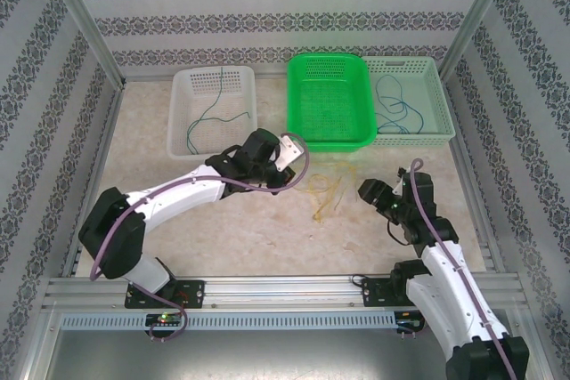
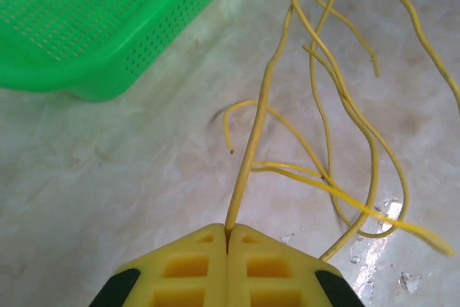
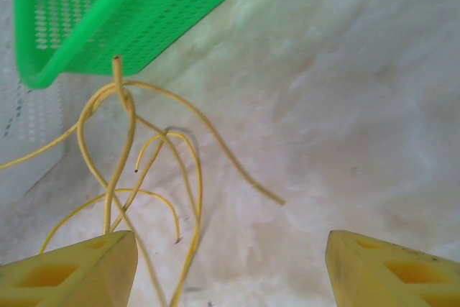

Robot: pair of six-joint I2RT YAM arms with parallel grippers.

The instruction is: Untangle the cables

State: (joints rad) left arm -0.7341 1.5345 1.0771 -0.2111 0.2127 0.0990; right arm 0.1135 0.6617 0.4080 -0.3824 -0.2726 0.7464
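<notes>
The left tool is clamped shut on one thin yellow wire, which runs on into the loose tangle of yellow wires on the pale marbled surface. Pull slowly and low, easing off if loops tighten. The right tool, jaws apart, hovers near the tangle; it could pin the rest. Beyond stands the green perforated plastic basket.

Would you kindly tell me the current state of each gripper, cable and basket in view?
Left gripper: shut on one yellow cable.
Right gripper: open, holding nothing.
Yellow cables: loosely tangled on the table.
Green cable: lying in the left white basket.
Blue cable: looped in the right white basket.
Green basket: upright on the table.
</notes>
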